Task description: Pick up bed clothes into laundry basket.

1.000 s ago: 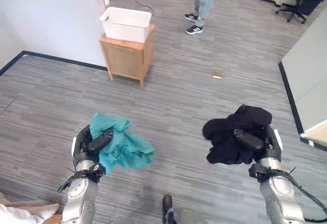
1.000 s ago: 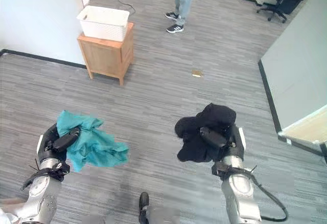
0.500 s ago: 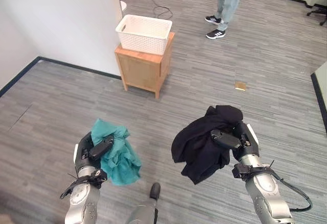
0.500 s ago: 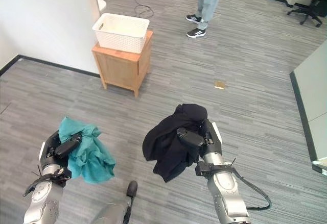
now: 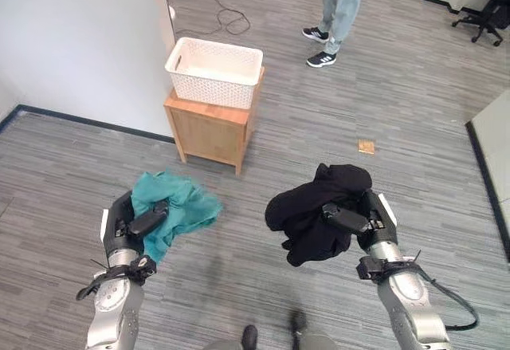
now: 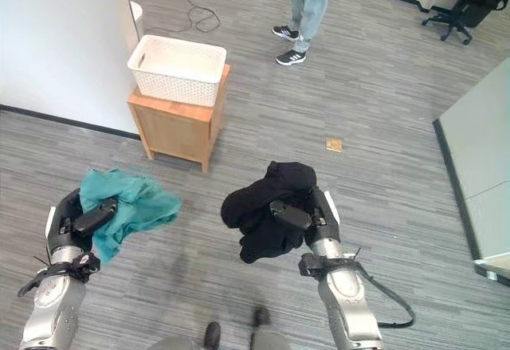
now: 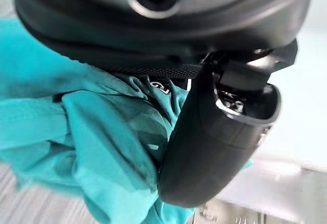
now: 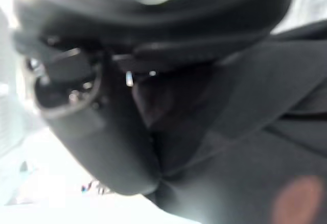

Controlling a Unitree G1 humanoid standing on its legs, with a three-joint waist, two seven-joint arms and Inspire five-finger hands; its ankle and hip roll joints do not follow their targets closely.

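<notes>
Gripping a crumpled teal cloth, left robot hand has thumb and fingers curled into soft, wrinkled fabric held above grey plank floor. Right robot hand is clenched on a bunched black garment, matte and drooping. White perforated plastic laundry basket sits on a small wooden cabinet ahead, nothing seen inside.

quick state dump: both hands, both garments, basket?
left hand: shut on teal garment
right hand: shut on black garment
teal garment: bunched, held up off the floor
black garment: bunched, held up off the floor
white laundry basket: upright on the wooden cabinet, looks empty
</notes>
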